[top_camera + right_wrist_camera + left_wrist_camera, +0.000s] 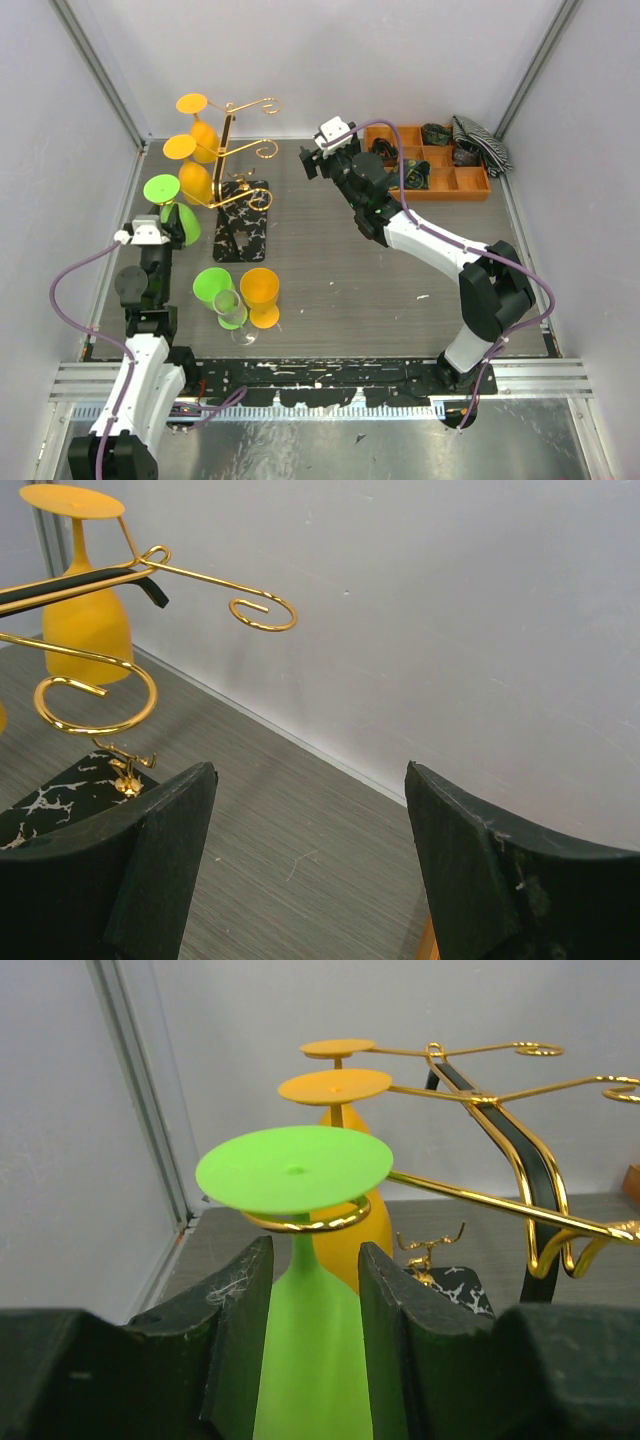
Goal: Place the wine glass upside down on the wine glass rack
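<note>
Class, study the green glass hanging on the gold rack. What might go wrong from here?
The left pincer flanks the green wine glass closely; pulling back crooked might drag its stem off the wine glass rack. An orange glass hangs right behind it, so a swing may knock them together.

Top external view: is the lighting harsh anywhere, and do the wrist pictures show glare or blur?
Top external view: even, diffuse light, only faint shadows beside the freestanding orange wine glass; left wrist view: the thin gold wire wine glass rack carries small bright glints; right wrist view: no glare on the grey wall.
</note>
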Available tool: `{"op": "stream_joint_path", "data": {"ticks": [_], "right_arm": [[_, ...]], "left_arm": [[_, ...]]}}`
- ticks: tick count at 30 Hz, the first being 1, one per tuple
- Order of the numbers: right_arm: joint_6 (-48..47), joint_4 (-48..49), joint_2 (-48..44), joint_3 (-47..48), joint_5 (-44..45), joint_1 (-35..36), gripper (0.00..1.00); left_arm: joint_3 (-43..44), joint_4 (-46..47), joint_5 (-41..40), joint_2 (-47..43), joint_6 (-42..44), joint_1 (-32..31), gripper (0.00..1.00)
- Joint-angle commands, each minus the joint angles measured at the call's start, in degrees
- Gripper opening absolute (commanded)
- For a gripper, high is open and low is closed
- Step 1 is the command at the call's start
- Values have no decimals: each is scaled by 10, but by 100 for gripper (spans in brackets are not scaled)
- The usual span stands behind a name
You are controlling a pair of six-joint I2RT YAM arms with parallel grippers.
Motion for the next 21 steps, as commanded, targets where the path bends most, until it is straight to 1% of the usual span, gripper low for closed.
{"op": "stream_joint_path", "data": {"ticks": [1, 6, 9, 11, 12, 16, 17, 21], "right_arm": [[4, 15, 0, 16, 4, -2, 81], [8, 13, 0, 17, 3, -2, 81], [10, 0, -1, 24, 3, -2, 81], [11, -21, -4, 33, 8, -2, 82], [12, -31, -6, 37, 11, -1, 82], [18, -68, -23, 40, 15, -2, 83], [24, -84, -28, 43, 16, -1, 83], [65, -169, -50, 65, 29, -3, 84]], "left_arm": [[-14, -7, 39, -3, -19, 2, 47], [-7, 2, 65, 23, -29, 2, 50], [3, -1, 76, 29, -37, 2, 55], [12, -21, 79, 19, -40, 2, 60], [16, -40, 81, 11, -40, 2, 62], [29, -136, 81, -38, -39, 2, 64], [32, -153, 82, -54, -39, 2, 64], [56, -277, 75, -118, -38, 2, 67]]}}
